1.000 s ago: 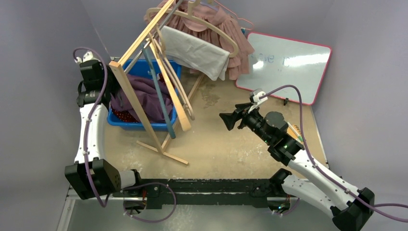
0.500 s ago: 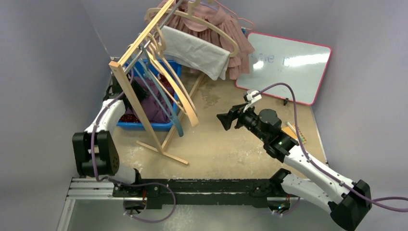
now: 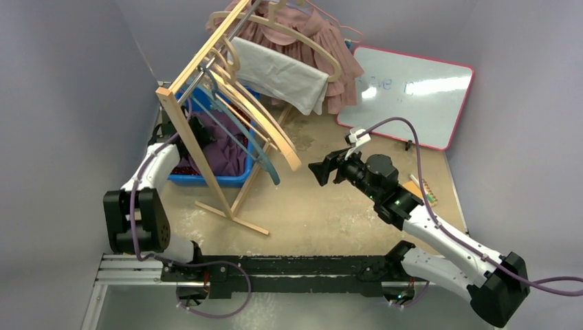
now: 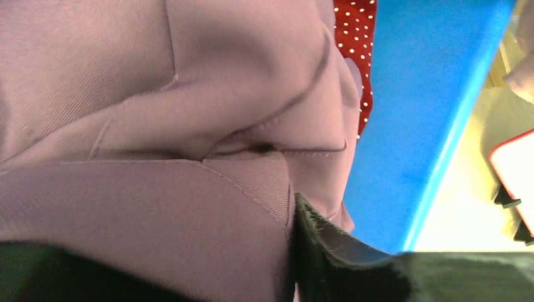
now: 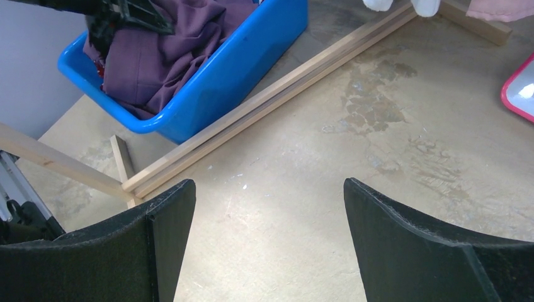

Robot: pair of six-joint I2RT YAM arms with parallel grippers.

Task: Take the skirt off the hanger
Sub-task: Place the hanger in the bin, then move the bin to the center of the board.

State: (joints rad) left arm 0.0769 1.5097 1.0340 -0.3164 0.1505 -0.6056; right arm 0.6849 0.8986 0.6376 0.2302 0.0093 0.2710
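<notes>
— Purple skirt (image 3: 223, 148), seen from above: where does it sit?
— Heaped in the blue bin (image 3: 206, 180), right under the left claw (image 3: 198, 130). It lies apart from the hangers (image 3: 271, 137), which hang tilted off the rack (image 3: 180, 117) just beside that claw.
— Is the left claw gripping it?
— Cannot tell from up there; the fingers are down in the skirt.
— And the right claw (image 3: 320, 172)?
— It is held over the table (image 3: 323, 213), well apart from the bin and facing the rack.
— What about the left wrist view?
— Skirt cloth fills more than half of it, close against the claw and lying across the space between the fingers. One dark finger (image 4: 327, 251) shows low on the right, with a folded seam touching it. Whether the claw pinches the cloth or only rests in it, I cannot tell. Beyond that finger are a red dotted cloth (image 4: 356, 38) and the bin wall (image 4: 428, 113).
— And the right wrist view?
— Both fingers stand wide apart, with only table between them and nothing held. Ahead of the claw and to its left is the bin, with the skirt piled inside and the left claw on top of it. The rack's foot beam (image 5: 283, 82) runs between this claw and the bin.
</notes>
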